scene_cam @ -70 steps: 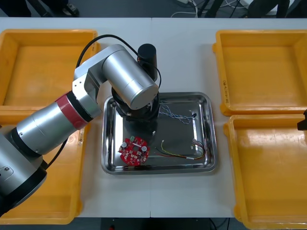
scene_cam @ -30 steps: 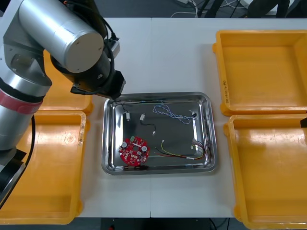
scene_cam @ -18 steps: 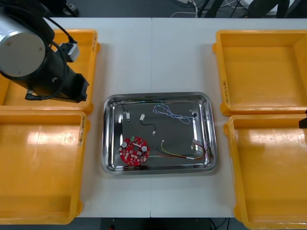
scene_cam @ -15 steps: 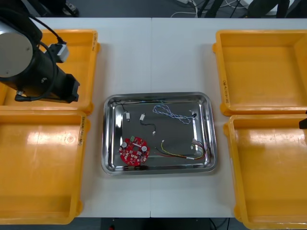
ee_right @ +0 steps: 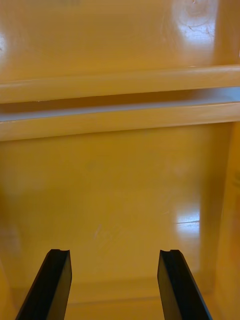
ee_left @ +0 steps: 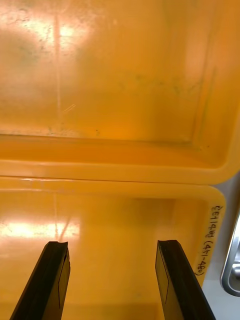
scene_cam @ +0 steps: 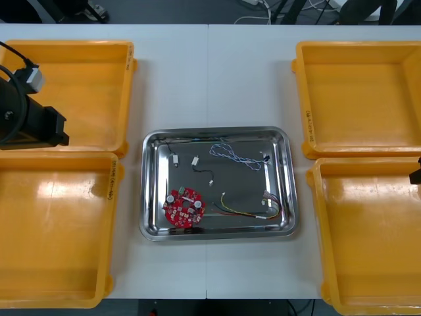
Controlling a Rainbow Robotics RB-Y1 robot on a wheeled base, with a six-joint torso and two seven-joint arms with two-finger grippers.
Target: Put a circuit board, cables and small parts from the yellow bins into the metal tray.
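On the tabletop (scene_cam: pixel 210 79), yellow bins (scene_cam: pixel 66 85) flank the metal tray (scene_cam: pixel 240 181). The left hand (ee_left: pixel 112 245) hangs open over the left bins, the right hand (ee_right: pixel 114 252) open over the right. The tray holds a red circuit board (scene_cam: pixel 185 207), a blue-and-white cable (scene_cam: pixel 233 155), a red-and-yellow cable (scene_cam: pixel 250 212) and two short black cables.

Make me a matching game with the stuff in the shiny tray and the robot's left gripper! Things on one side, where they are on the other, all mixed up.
Things:
1. circuit board
2. blue and white cable
3. red and yellow cable
4. left gripper

Places:
A. far right part of the metal tray
B. over the left yellow bins, jaws open
C. near left corner of the tray
D. near right corner of the tray

Pairs: 1-C, 2-A, 3-D, 4-B.

The right gripper hangs over the right yellow bins, jaws open.
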